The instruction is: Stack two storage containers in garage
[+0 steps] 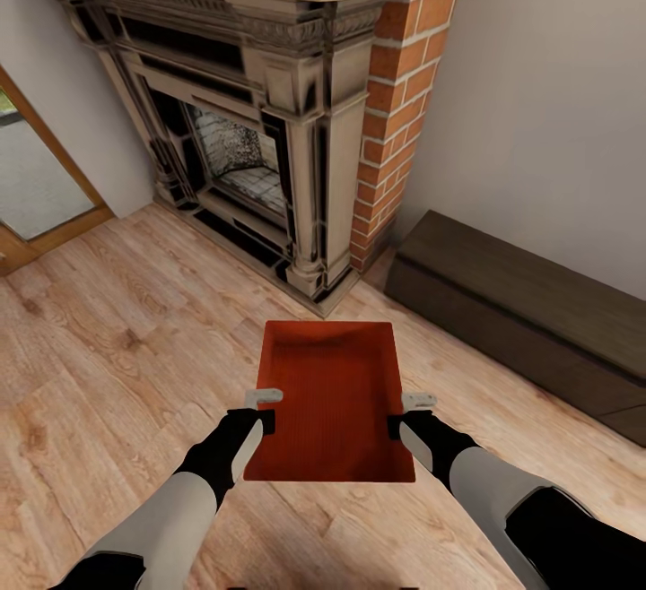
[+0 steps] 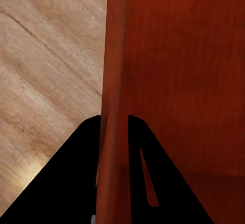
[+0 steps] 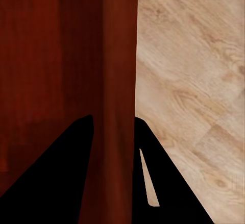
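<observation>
One orange-red storage container [image 1: 334,397] hangs above the light wood plank floor, carried between both arms with its open top toward the head camera. My left gripper [image 1: 266,418] is shut on the container's left wall [image 2: 115,96], one black finger [image 2: 76,173] on each side of it. My right gripper [image 1: 395,424] is shut on the right wall [image 3: 120,81] in the same way, its fingers [image 3: 66,173] straddling the rim. The second container is out of view. This is the living room, with wood flooring below.
A dark ornate fireplace [image 1: 260,133] with a brick column [image 1: 399,97] stands straight ahead. A long dark low bench [image 1: 529,312] runs along the right wall. A wood-framed glass door [image 1: 36,177] is at the left. Plank floor [image 1: 108,339] lies open to the left.
</observation>
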`<state>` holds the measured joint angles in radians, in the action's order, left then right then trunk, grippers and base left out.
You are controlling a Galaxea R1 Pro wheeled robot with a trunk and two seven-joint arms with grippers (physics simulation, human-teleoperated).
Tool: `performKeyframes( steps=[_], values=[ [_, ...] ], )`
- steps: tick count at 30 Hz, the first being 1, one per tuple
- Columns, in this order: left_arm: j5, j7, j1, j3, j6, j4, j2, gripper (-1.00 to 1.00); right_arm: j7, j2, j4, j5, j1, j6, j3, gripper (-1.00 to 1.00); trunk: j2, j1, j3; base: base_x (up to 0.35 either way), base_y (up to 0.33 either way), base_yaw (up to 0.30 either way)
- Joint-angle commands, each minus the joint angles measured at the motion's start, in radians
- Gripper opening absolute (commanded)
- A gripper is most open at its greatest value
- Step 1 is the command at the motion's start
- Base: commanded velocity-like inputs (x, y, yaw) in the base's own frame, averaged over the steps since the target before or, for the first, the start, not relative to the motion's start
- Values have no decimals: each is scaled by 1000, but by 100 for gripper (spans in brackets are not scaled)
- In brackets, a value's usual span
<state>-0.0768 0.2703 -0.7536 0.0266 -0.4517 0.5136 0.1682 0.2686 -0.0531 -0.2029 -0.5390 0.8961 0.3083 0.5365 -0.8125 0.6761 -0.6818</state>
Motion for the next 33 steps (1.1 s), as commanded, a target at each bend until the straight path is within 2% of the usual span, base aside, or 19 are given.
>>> performKeyframes(
  steps=[1,33],
  values=[
    [-17,10,0,7,-47,-1,-6,-100,3,1,-6,-13,1,-55,13,-100,7,-4,2,0,0,0],
    [-17,10,0,7,-45,-1,-6,-100,4,1,-5,-13,1,-55,13,-100,231,-126,103,0,0,0]
  ],
)
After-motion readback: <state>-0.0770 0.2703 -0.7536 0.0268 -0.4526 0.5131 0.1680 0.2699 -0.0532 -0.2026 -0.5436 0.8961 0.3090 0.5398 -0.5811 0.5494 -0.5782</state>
